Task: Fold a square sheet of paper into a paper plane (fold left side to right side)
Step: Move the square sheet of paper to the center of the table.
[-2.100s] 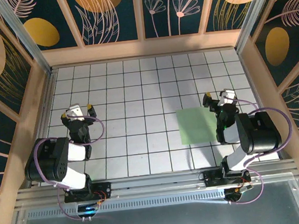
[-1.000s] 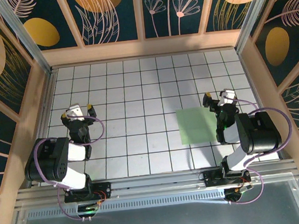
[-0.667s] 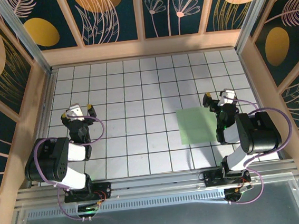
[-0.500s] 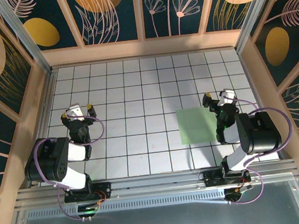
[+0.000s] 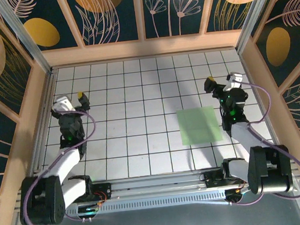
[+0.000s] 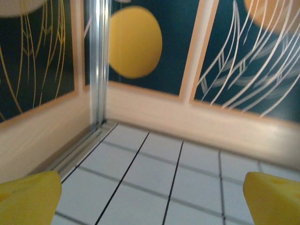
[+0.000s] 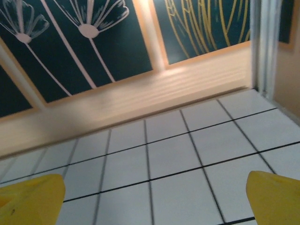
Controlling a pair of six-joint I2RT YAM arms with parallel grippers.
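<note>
Left pincer (image 5: 72, 101) hangs released, jaws wide, over the far-left tiles of the table (image 5: 137, 87), well apart from the sheet of paper (image 5: 199, 124), which lies flat and unfolded right of centre. Right pincer (image 5: 222, 81), likewise released, hovers just beyond the sheet's far right corner. A clean fold likely needs the right edge pinned while the left edge is lifted across.

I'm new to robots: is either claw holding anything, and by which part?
Nothing is held: left gripper and right gripper are open and empty; the sheet of paper lies flat, untouched.
</note>
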